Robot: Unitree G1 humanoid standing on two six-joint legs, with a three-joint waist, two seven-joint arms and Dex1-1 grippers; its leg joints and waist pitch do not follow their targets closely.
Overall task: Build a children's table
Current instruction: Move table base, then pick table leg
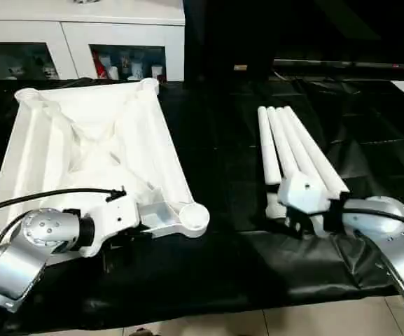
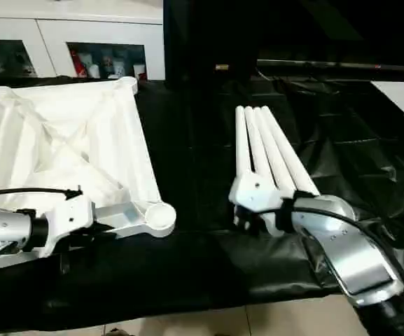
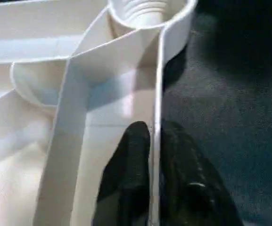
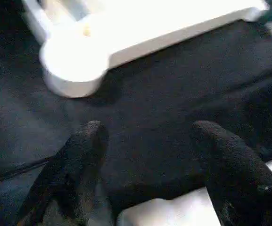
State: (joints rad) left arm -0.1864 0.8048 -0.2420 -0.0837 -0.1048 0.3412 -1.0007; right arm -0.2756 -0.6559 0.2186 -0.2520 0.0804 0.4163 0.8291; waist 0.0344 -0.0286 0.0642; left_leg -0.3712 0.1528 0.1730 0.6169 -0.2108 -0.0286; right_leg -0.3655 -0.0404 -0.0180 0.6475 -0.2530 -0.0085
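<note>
A: What sits closest to the camera?

B: Two silver forearms along the lower edge. The left gripper (image 3: 153, 155) is at lower left, its two black fingers (image 3: 128, 165) nearly together on either side of a thin white wall of the table top's rim, close to a round corner socket (image 1: 194, 217).

A: Is it actually clamping that wall?

B: I cannot tell; the fingers straddle it closely.

A: And the other arm?

B: The right gripper (image 4: 147, 160) at lower right stands wide apart and holds nothing, hovering over black cloth (image 1: 237, 273).

A: Where is the table itself?

B: The white table top (image 1: 82, 147) lies upside down at left on the cloth-covered tabletop, ribs facing up. Four white legs (image 1: 293, 150) lie side by side, right of centre, well apart from it, their near ends beside the right gripper.

A: Anything behind?

B: A white glass-door cabinet (image 1: 75, 42) at upper left.
</note>
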